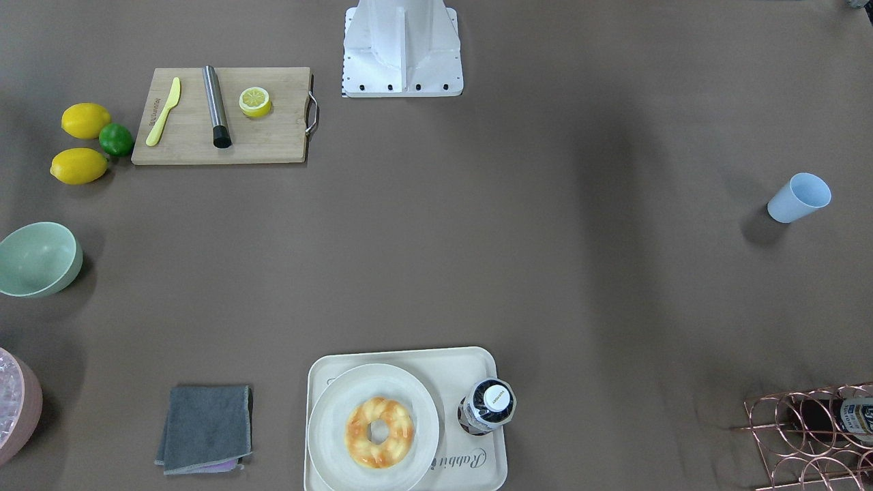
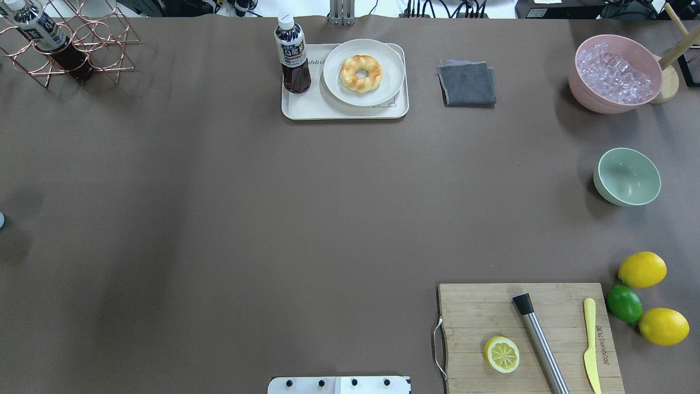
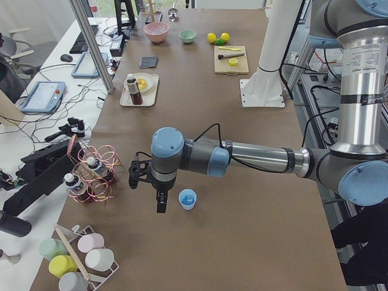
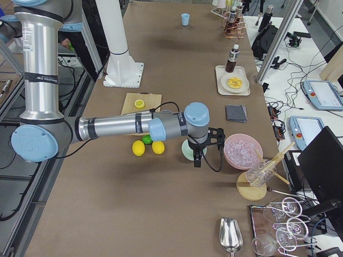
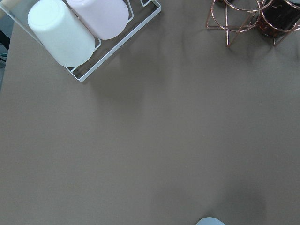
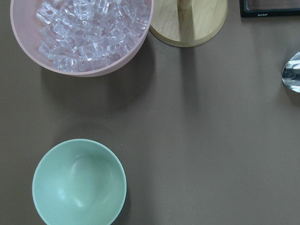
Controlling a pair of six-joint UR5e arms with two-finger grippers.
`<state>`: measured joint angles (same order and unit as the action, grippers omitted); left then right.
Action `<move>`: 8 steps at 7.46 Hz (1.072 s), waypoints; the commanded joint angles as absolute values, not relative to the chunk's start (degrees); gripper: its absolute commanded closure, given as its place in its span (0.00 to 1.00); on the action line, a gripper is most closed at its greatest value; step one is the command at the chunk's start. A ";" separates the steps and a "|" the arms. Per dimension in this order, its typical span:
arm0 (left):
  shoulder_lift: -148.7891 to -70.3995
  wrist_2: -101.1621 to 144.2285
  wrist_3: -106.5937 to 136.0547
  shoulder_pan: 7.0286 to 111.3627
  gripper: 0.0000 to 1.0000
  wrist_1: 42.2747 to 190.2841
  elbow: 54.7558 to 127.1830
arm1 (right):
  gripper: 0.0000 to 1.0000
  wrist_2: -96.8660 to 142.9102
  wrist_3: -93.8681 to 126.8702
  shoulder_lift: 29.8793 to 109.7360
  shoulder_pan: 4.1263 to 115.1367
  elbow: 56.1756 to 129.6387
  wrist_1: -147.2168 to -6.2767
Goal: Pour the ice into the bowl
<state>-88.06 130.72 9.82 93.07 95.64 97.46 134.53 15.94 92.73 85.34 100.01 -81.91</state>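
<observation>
The mint-green bowl [image 2: 627,176] stands empty at the table's right side, also in the right wrist view [image 6: 78,183] and the front view [image 1: 37,259]. The ice [image 2: 615,71] fills the larger pink container [image 2: 585,90] just beyond the bowl; it also shows in the right wrist view [image 6: 89,28]. My right gripper [image 4: 208,152] hangs above the table between bowl and pink container, seen only in the exterior right view; I cannot tell if it is open or shut. My left gripper [image 3: 147,191] hovers beside the pale blue cup [image 3: 187,199]; I cannot tell its state either.
A cutting board [image 2: 528,336] carries a lemon half, a steel muddler and a yellow knife, with lemons [image 2: 642,269] and a lime beside it. A tray [image 2: 295,106] holds a doughnut plate and a bottle. There is a grey cloth [image 2: 466,83], a wire rack [image 2: 82,33], a wooden stand [image 6: 192,23] and a metal scoop [image 4: 230,243].
</observation>
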 commanded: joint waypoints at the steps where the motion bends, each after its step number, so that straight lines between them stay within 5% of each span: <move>1: -88.59 130.69 10.10 93.08 0.03 95.89 97.38 | 0.01 134.65 15.82 92.81 85.34 100.02 -81.91; 8: -87.89 125.37 35.19 89.84 0.03 96.50 104.66 | 0.01 134.74 15.91 92.90 85.52 100.46 -81.91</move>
